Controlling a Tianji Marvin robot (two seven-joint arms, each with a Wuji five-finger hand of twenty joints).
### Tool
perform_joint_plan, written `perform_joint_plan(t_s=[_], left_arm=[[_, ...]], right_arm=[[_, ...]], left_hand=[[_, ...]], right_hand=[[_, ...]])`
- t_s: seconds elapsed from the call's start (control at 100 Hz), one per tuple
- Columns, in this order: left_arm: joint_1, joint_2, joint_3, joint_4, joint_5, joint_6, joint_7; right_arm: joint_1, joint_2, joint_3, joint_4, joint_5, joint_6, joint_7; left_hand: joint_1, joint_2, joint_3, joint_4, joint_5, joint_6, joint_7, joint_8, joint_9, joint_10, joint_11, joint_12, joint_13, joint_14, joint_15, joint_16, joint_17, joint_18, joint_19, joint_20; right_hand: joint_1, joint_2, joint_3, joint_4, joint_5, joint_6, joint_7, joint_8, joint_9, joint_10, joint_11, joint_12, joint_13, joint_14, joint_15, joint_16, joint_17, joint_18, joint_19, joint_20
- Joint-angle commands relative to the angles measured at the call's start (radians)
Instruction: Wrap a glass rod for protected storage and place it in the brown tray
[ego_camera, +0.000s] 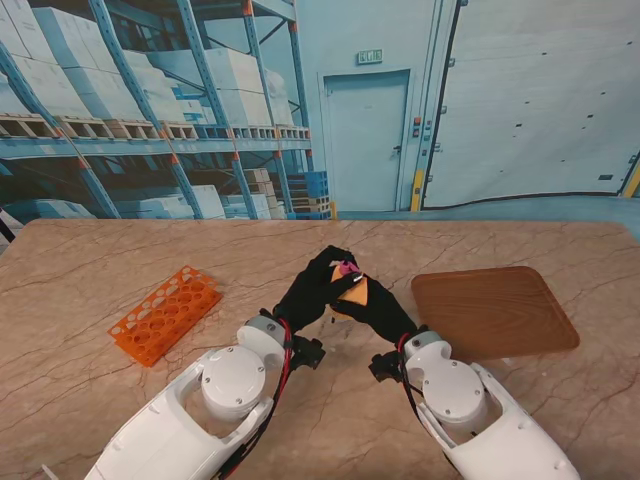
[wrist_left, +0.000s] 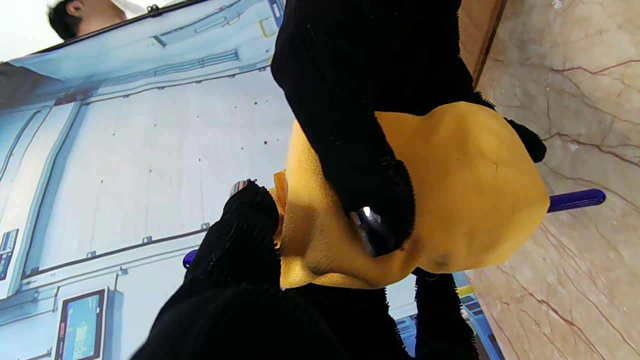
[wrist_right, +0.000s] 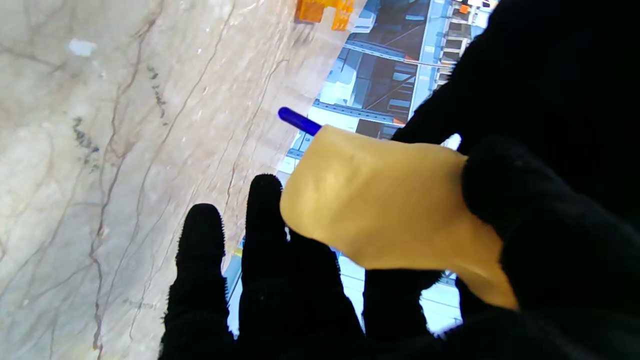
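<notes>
Both black-gloved hands meet above the middle of the beige marble-patterned table (ego_camera: 120, 260), raised off its surface. The left hand (ego_camera: 312, 288) and the right hand (ego_camera: 375, 308) together grasp a soft yellow-orange cloth (ego_camera: 352, 292) that is folded around a thin blue glass rod (wrist_left: 575, 200).

In the left wrist view the cloth (wrist_left: 465, 190) bulges around the rod's middle, and a blue end sticks out on the table side; another short blue tip (wrist_left: 189, 258) shows at the opposite edge, beside a left fingertip (wrist_left: 250, 205). A finger of the right hand (wrist_left: 370, 165) presses across the cloth, its metal tip showing through the glove.

In the right wrist view the cloth (wrist_right: 380, 210) forms a rounded roll with one blue rod end (wrist_right: 298, 120) poking out, held between the right thumb (wrist_right: 505, 185) and the fingers (wrist_right: 265, 200) beneath it.

The rectangular brown wooden tray (ego_camera: 495, 312) lies on the table to the right of the hands, just beside the right wrist, with nothing in it. An orange plastic test-tube rack (ego_camera: 165, 313) lies flat well to the left.
</notes>
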Motion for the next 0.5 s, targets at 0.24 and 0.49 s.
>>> perform_joint_plan(t_s=[0.24,0.49], left_arm=[[0.0,-0.03,0.015,0.014,-0.016,-0.004,0.019],[-0.001,-0.031,0.016,0.019,-0.008,-0.006,0.024]], right_arm=[[-0.022,-0.018,-0.004,-0.077,0.084,0.042,0.066],[-0.046,-0.017,0.025,-0.104,0.144,0.047,0.086]], left_hand=[[0.069,0.048,-0.037,-0.036,-0.017,-0.055,0.0,-0.004,-0.009,-0.053,0.004,0.009,-0.05,0.024,-0.162,-0.131,-0.013,-0.039,-0.031,0.043],[0.069,0.043,-0.034,-0.034,-0.015,-0.053,-0.002,-0.005,-0.009,-0.043,0.003,0.018,-0.049,0.024,-0.154,-0.128,-0.011,-0.038,-0.039,0.077]], right_hand=[[0.15,0.001,-0.002,-0.067,0.338,-0.335,0.245,-0.101,0.134,-0.021,-0.012,0.003,0.067,0.001,0.052,0.031,0.029,0.014,-0.024,0.017],[0.242,0.091,-0.036,-0.097,0.368,-0.266,0.263,-0.079,0.284,-0.015,-0.057,-0.013,0.197,0.023,-0.005,-0.016,0.126,0.016,-0.028,-0.008]])
